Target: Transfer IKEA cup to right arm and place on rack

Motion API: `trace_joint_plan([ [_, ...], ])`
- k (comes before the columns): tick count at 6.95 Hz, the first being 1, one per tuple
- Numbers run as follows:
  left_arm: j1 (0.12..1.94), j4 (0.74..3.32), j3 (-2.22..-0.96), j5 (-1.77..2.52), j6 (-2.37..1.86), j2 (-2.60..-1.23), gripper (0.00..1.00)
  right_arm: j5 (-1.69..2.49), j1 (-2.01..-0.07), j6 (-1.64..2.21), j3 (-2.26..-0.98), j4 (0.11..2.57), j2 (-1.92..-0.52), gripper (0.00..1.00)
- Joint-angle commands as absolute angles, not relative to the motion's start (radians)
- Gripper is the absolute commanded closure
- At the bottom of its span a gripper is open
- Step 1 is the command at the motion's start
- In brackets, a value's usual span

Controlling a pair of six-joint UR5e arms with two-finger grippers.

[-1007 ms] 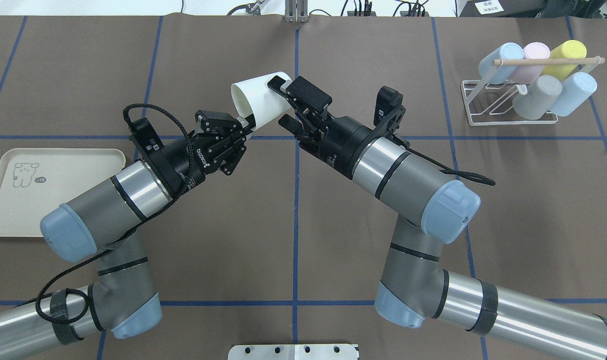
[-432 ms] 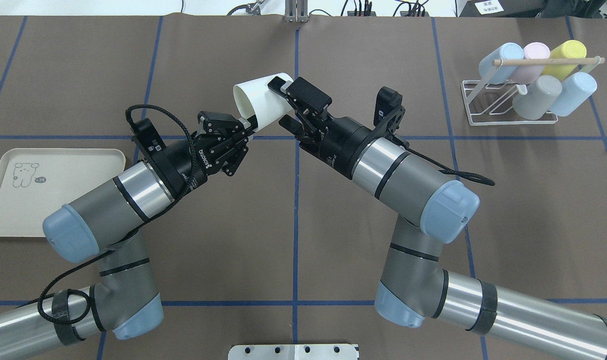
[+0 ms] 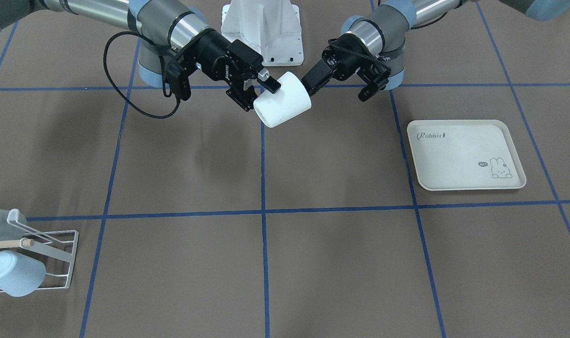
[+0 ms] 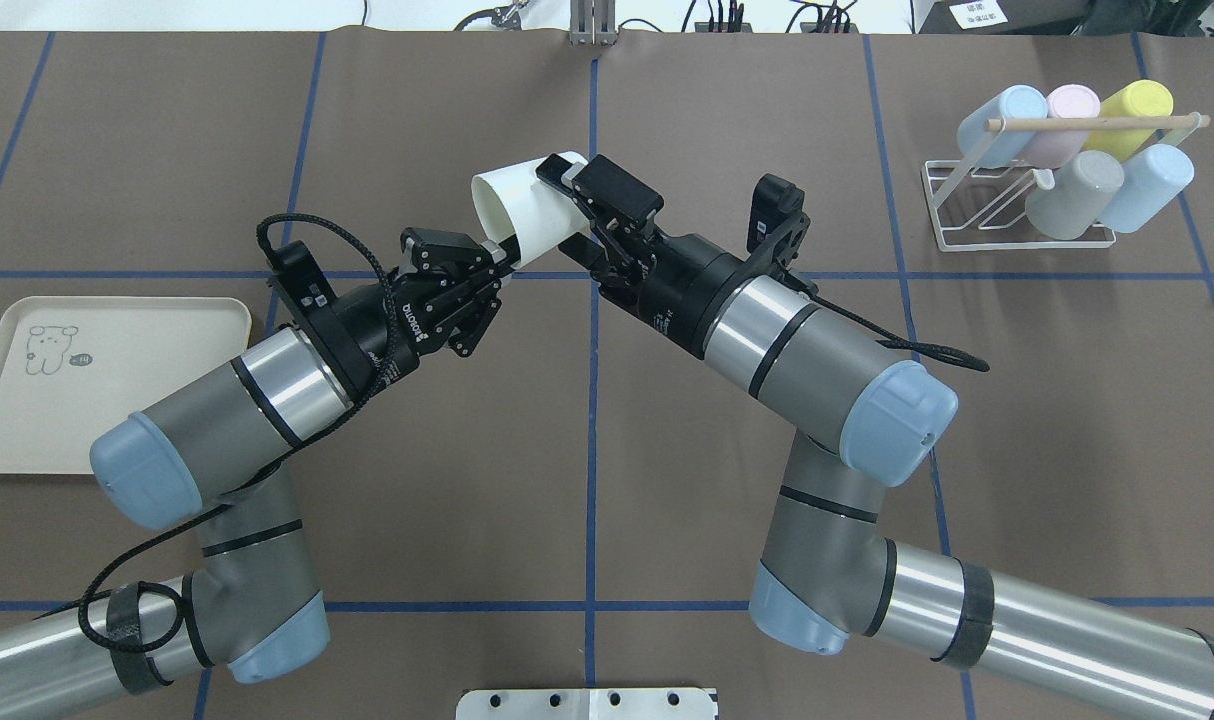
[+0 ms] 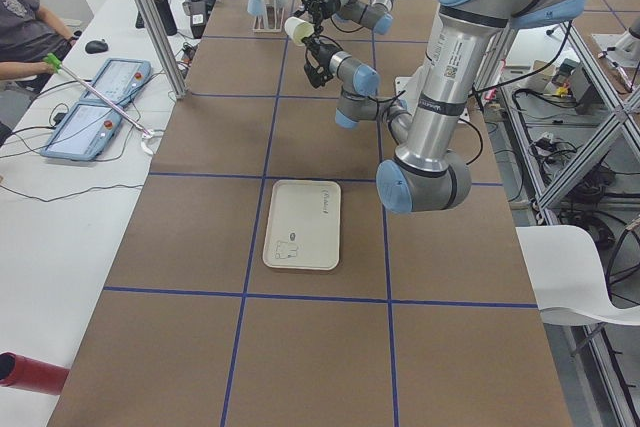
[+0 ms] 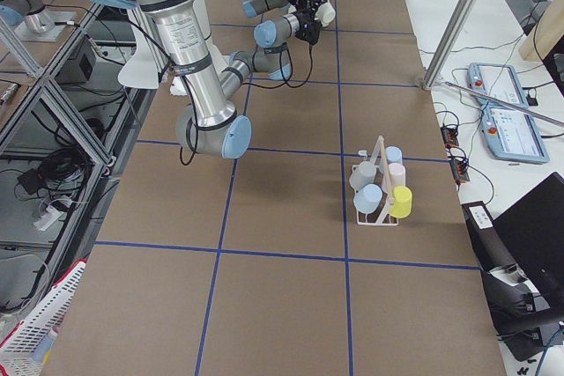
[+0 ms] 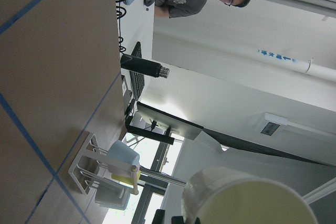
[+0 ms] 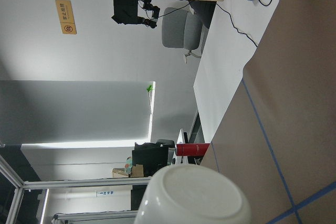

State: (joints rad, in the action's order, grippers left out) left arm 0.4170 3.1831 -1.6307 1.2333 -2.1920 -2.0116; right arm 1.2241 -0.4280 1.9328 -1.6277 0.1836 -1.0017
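The white IKEA cup (image 4: 527, 210) hangs tilted in the air above the table's middle, between both grippers; it also shows in the front view (image 3: 285, 105). My left gripper (image 4: 502, 258) is pinched on the cup's open rim. My right gripper (image 4: 562, 208) is open around the cup's base end, one finger on each side. The left wrist view shows the cup's rim (image 7: 247, 198), and the right wrist view shows its base (image 8: 194, 195). The white wire rack (image 4: 977, 205) with its wooden dowel stands at the far right and holds several pastel cups.
A cream rabbit-print tray (image 4: 117, 400) lies at the table's left edge, beside my left arm. The rack also shows at the lower left of the front view (image 3: 55, 253). An operator sits beyond the far table edge in the exterior left view (image 5: 20, 17).
My left arm and the cup's rim have shifted slightly to the right. The right arm has hardly moved. Only my left gripper stays on the cup.
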Motion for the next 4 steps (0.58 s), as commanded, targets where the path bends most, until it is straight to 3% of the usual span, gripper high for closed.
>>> trace_joint_plan([
  [1, 0.414, 3.181, -1.631, 1.232, -2.192, -2.02, 1.0, 1.22, -0.428, 1.933, -1.626, 0.184, -1.002, 0.01],
  [4, 0.384, 3.18, -1.629, 1.198, -2.191, -2.026, 1.0, 1.212, -0.426, 1.933, -1.621, 0.183, -1.002, 0.01],
])
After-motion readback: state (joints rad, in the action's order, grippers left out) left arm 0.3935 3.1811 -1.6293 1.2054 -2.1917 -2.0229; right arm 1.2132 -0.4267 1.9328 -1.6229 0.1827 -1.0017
